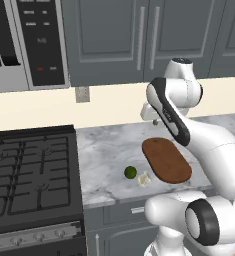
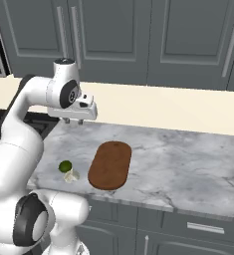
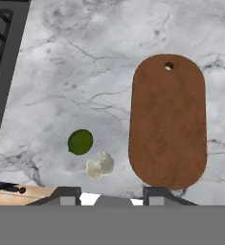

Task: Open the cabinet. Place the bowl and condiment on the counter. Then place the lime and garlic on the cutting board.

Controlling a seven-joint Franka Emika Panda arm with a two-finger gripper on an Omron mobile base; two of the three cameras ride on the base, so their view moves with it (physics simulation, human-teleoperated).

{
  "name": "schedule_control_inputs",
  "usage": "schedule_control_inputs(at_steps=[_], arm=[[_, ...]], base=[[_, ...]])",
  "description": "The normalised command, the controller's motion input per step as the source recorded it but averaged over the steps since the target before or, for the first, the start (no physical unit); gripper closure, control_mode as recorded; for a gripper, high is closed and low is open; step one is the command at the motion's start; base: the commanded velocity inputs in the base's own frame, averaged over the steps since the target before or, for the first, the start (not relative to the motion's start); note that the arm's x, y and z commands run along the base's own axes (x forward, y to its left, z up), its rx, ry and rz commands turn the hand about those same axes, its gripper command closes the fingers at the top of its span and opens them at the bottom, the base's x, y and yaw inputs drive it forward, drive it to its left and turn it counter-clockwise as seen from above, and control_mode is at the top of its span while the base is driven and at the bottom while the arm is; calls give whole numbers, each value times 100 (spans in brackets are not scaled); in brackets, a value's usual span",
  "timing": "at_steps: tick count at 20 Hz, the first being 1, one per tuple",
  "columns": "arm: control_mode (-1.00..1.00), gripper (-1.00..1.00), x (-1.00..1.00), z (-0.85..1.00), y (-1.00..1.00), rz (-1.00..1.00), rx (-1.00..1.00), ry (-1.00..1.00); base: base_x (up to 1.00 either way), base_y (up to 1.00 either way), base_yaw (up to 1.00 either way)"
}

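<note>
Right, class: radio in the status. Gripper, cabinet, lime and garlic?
Gripper open, empty, above counter. Cabinet doors shut. Lime, garlic beside cutting board, not on it.

Lime (image 3: 80, 142) is near garlic (image 3: 100, 165); cutting board (image 3: 167, 121) beside them.

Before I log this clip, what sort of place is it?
A rendered home kitchen: a black stove top beside a marbled counter, dark grey wall cabinet doors shut above, and a cutting board with a lime and garlic next to it.

microwave (image 1: 41, 42) control panel — faint pale markings, too blurred to read, no other lettering
</note>
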Motion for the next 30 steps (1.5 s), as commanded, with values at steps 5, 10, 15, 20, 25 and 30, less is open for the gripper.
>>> schedule_control_inputs(at_steps=[5,10,15,20,25,30], arm=[[-100,-100,-13,4,-1,-1,-1,-16],[-100,-100,-7,56,1,-1,0,-43],[-100,-100,0,84,1,-6,-2,-46],[-100,-100,0,88,0,-8,-2,-51],[-100,-100,3,64,0,-2,0,-44],[-100,-100,15,57,0,0,0,-17]], base=[[0,0,0],[0,0,0],[0,0,0],[0,0,0],[0,0,0],[0,0,0]])
